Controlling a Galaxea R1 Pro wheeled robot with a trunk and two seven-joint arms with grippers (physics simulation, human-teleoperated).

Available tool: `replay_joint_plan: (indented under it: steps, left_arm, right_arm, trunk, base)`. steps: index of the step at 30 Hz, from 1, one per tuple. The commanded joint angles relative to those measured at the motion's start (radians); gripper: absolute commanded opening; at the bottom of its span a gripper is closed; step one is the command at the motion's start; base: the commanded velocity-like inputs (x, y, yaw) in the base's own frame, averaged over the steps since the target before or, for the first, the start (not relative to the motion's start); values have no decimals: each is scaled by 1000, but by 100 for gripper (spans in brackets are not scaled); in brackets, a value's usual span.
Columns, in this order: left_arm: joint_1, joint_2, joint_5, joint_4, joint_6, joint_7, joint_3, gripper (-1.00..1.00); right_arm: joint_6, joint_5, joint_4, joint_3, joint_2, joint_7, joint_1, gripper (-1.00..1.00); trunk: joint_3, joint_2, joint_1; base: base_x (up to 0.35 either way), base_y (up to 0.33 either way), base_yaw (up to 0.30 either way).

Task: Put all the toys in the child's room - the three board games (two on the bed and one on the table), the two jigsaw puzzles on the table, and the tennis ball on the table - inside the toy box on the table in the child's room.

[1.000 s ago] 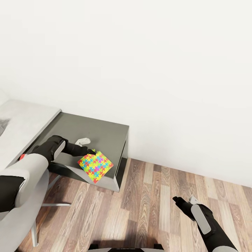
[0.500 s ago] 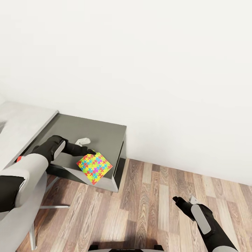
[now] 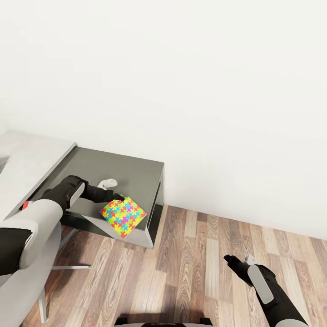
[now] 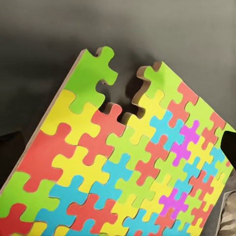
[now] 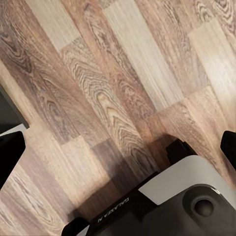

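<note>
- Right gripper: nearest, low at the right of the head view, hanging over the wood-plank floor. In the right wrist view the two fingertips sit at opposite edges with bare floor between them, so the fingers are spread apart and hold nothing.
- Right wrist view also catches a grey-white part of the robot's own body just above the floor, casting a shadow on the planks.
- Left arm reaches forward from the left of the head view over the dark grey lower section of the table.
- Left gripper: open at one corner of the jigsaw puzzle. The puzzle rests on the dark section of the table and is not carried.
- Jigsaw puzzle: a multicoloured square of interlocking pieces, resting on the dark section at its front edge, corner pointing down toward the floor. Left wrist view shows its face close up, knobbly edge on the far side, dark tabletop behind it.
- The small white part seen over the dark tabletop is the left gripper's own other finger.
- Farther left, the higher white-topped section of the table adjoins the dark one.
- Beyond everything, a plain white wall meets the floor.
</note>
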Motion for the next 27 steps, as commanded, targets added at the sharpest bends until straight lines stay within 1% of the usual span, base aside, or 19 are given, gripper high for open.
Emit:
replay_joint_plan:
  steps: [1,11,14,16,17,18,19,20,21,23,27]
  left_arm:
    - [-1,1,5,-1,6,-1,-5,100]
    - [-1,3,8,-1,5,-2,-1,100]
    - [-1,10,10,-3,4,-15,3,100]
    - [-1,26,11,-8,2,-51,4,100]
    - [-1,37,11,-11,0,-91,5,100]
    - [-1,42,11,-12,0,-115,5,100]
    - [-1,52,9,-14,-2,-166,6,100]
    - [-1,57,8,-15,-2,-190,6,100]
    - [-1,64,6,-19,-3,-235,5,100]
    - [-1,74,4,-27,-4,-280,4,100]
    - [-1,82,2,-34,-2,-313,0,100]
  right_arm:
    - [4,-11,-2,0,-1,-8,0,100]
    - [4,-11,-2,0,0,-8,0,100]
    - [4,-11,-2,0,0,-7,0,100]
    - [5,-11,-2,1,0,-7,0,100]
    - [5,-11,-2,1,0,-7,0,100]
    - [5,-11,-2,1,0,-7,0,100]
    - [5,-11,-2,1,0,-7,0,100]
    - [5,-11,-2,1,1,-7,0,100]
    - [4,-11,-2,1,1,-7,0,100]
    - [4,-11,-2,1,1,-7,0,100]
    - [3,-11,-2,2,2,-5,0,100]
  trunk:
    - [-2,-2,1]
    - [-2,-2,1]
    - [-2,-2,1]
    - [-2,-2,1]
    - [-2,-2,1]
    - [-2,-2,1]
    - [-2,-2,1]
    - [-2,-2,1]
    - [-2,-2,1]
    - [-2,-2,1]
    - [-2,-2,1]
  base:
    - [-1,0,0]
    - [0,0,0]
    - [0,0,0]
    - [0,0,0]
    - [0,0,0]
    - [0,0,0]
    - [0,0,0]
    - [0,0,0]
    - [0,0,0]
    - [0,0,0]
    - [0,0,0]
